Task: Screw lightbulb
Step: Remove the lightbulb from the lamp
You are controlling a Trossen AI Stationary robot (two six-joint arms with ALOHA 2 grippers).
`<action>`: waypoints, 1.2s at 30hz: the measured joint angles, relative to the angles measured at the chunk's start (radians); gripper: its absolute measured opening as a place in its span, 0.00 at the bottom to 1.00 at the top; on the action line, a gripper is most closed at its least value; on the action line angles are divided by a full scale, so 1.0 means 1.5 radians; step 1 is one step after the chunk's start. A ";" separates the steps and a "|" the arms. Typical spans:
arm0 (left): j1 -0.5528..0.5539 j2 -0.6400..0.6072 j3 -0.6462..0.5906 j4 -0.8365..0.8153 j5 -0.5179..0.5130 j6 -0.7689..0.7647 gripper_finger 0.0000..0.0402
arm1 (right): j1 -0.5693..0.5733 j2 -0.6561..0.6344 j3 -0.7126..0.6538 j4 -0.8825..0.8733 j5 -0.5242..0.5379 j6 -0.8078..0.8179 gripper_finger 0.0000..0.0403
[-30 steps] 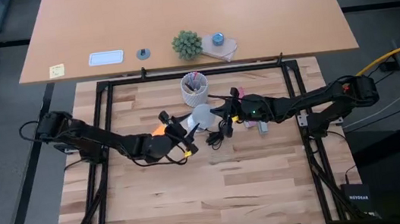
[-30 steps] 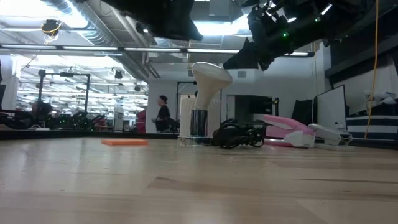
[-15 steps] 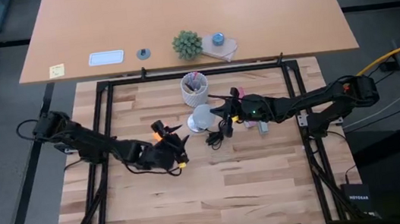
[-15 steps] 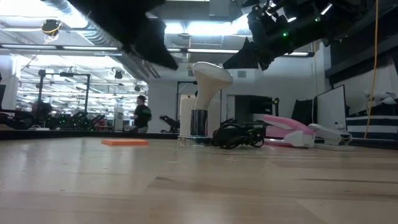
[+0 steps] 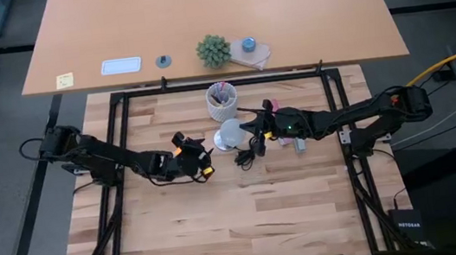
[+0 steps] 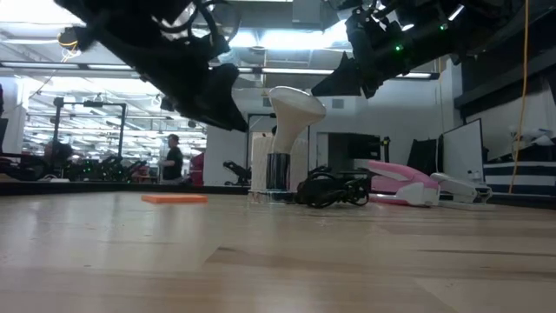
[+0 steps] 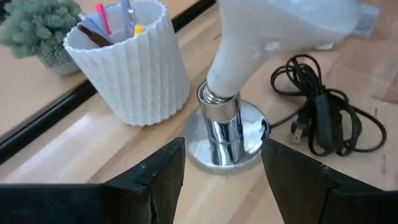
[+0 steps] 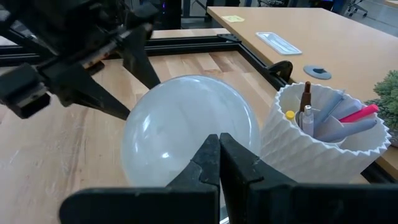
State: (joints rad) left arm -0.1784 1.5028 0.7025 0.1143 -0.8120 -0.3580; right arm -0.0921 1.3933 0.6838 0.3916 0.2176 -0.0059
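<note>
The lightbulb (image 5: 230,133) stands upright in a round silvery fitting (image 7: 225,142) near the middle of the bench (image 5: 248,221), wide rounded end up and narrow base down in the socket. Just behind it is a white ribbed cup of pens (image 5: 223,100); a coiled black cord (image 5: 252,149) lies beside the fitting, with a pink stapler (image 6: 401,189) further along on the right arm's side.

The left gripper (image 5: 199,154) reaches in low from the left edge, arm stretched along the bench, its fingers (image 7: 161,177) standing apart and aimed at the fitting without touching it or the bulb. The right gripper (image 5: 254,129) comes in from the right side, arm extended and raised above the bench, its fingers (image 8: 219,163) pressed together right at the bulb's rounded end.

A second ago the left gripper lay closer to the bulb; it then drew back and now sits just short of it, turned toward the fitting. The right arm has not shifted.

From above, the bulb's base is hidden under its own dome. An orange flat object (image 6: 174,198) near the left gripper is hard to identify, and whether the right fingers actually touch the bulb cannot be told.
</note>
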 joint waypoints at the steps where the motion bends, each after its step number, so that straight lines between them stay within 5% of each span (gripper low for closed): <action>1: 0.006 0.000 -0.010 0.029 0.005 0.013 0.51 | 0.000 0.000 0.000 0.000 0.000 0.000 0.01; 10: 0.067 0.000 -0.070 0.243 0.137 0.216 0.51 | 0.000 0.000 0.000 0.000 0.000 0.000 0.01; 22: 0.143 0.091 -0.082 0.423 0.251 0.308 0.51 | 0.000 0.000 0.000 0.000 0.000 0.000 0.01; 28: 0.155 0.116 -0.078 0.429 0.318 0.331 0.51 | 0.000 0.000 0.000 0.000 0.000 0.000 0.01; 36: 0.179 0.120 -0.075 0.447 0.317 0.326 0.51 | 0.000 0.000 0.000 0.000 0.000 0.000 0.01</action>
State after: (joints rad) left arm 0.0903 1.6825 0.5907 0.7848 -0.3359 0.1315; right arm -0.0921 1.3933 0.6842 0.3911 0.2173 -0.0062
